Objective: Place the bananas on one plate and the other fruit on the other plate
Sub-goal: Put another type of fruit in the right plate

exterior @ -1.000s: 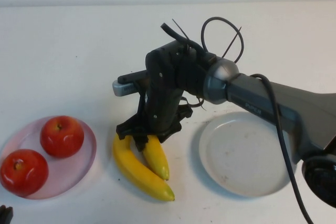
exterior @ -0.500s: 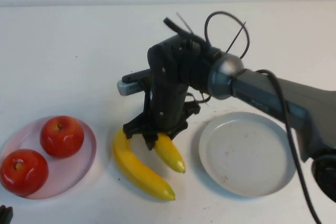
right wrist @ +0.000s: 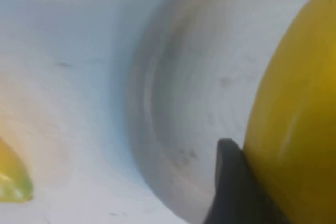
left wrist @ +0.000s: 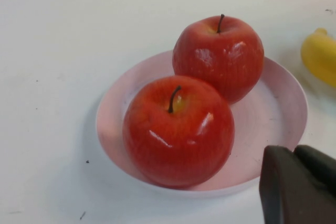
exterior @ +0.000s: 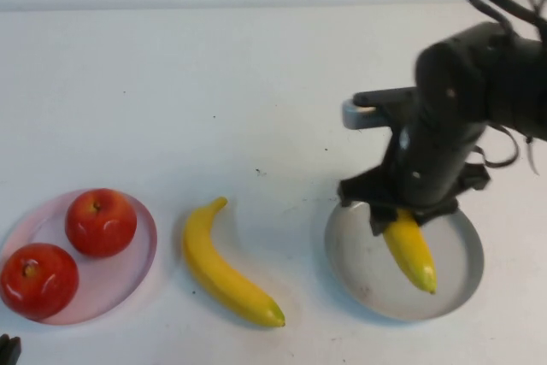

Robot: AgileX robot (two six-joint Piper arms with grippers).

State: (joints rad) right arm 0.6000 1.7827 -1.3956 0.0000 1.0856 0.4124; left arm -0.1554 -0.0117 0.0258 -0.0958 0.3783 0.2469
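Gripping one banana (exterior: 409,250) over the grey plate (exterior: 457,284), the right end effector (exterior: 400,218) should lower before releasing. The other banana (exterior: 224,273) lies on the counter (exterior: 171,100); both apples (exterior: 101,221) fill the pink plate (exterior: 141,256), beside the left end effector (left wrist: 296,184), which is shut.

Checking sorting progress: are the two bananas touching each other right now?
Apart. In the high view one banana lies on the table between the plates, the other banana hangs in the right pincer over the grey plate.
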